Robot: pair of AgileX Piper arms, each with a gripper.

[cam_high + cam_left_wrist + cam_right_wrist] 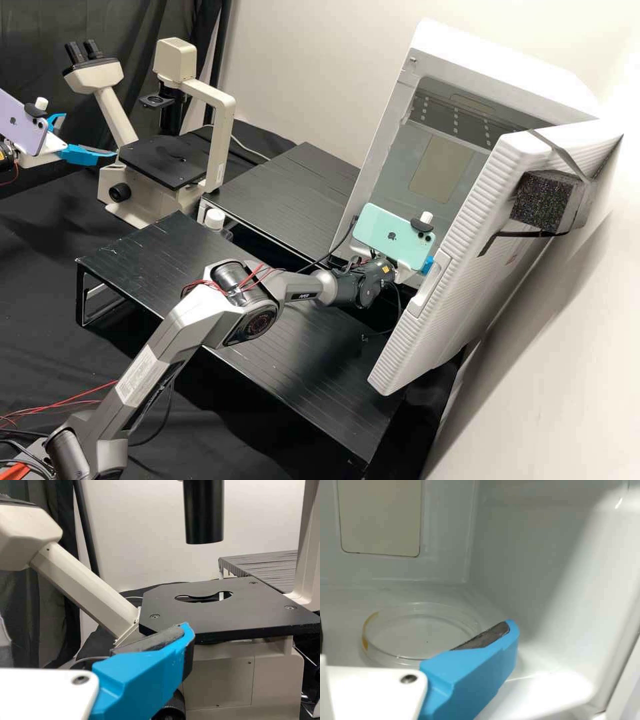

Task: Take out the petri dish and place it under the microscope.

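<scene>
In the high view my left gripper [89,137] is open beside the microscope [220,133], near its black stage [163,160]. My left gripper [95,635] appears again in the left wrist view, with one blue finger in front of the stage [240,615] and its round opening. The right gripper [427,265] is at the opening of the white cabinet [380,133], partly hidden by its phone. Inside, a clear round petri dish [420,635] with an amber mark on its rim lies flat on the cabinet floor. My right gripper [415,630] stands open around its near side, not closed on it.
The cabinet's ribbed door [460,267] stands open close to the right arm. Low black racks [287,193] lie between cabinet and microscope, with a white-capped bottle [215,219] at a rack's edge. In the left wrist view a black cylinder [203,512] hangs above the stage.
</scene>
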